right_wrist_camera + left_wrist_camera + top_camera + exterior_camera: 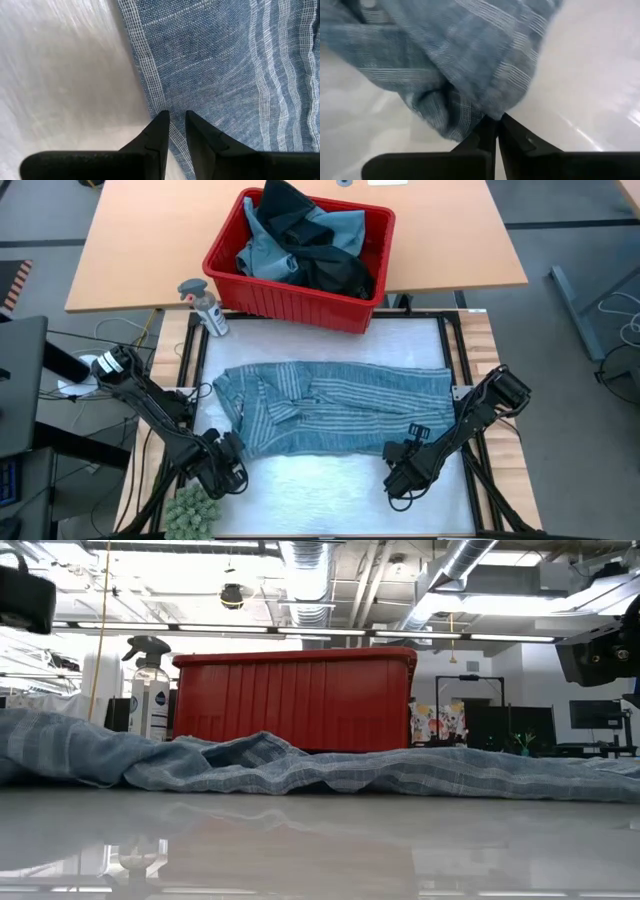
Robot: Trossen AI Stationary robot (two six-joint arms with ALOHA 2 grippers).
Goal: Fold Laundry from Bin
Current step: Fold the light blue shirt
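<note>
A grey-blue striped garment [330, 408] of the laundry lies spread across the white table top, rumpled at its left end. My left gripper [232, 452] is shut on its near left corner. My right gripper [405, 455] is part open at its near edge toward the right. The red bin [300, 260] stands on the wooden table behind, with light blue and black garments [300, 240] heaped inside. In the low view the striped garment [300, 770] lies low in front of the bin [295, 700]. My left gripper pinches a bunched fold at the garment's near left corner [477, 112] between its two fingertips, coming steeply from above. The cloth around the corner rests slack on the table; how many layers are caught cannot be told. My right gripper has the garment's hemmed near edge [162, 107] between its two fingers, slanting down from above. The hem runs in between the fingertips, and the cloth beside them lies flat on the table.
A spray bottle [205, 305] stands at the table's far left corner, next to the bin. A green fuzzy clump [190, 508] sits at the near left, just outside my left gripper. Bare white table top [320, 480] lies between the grippers along the near edge.
</note>
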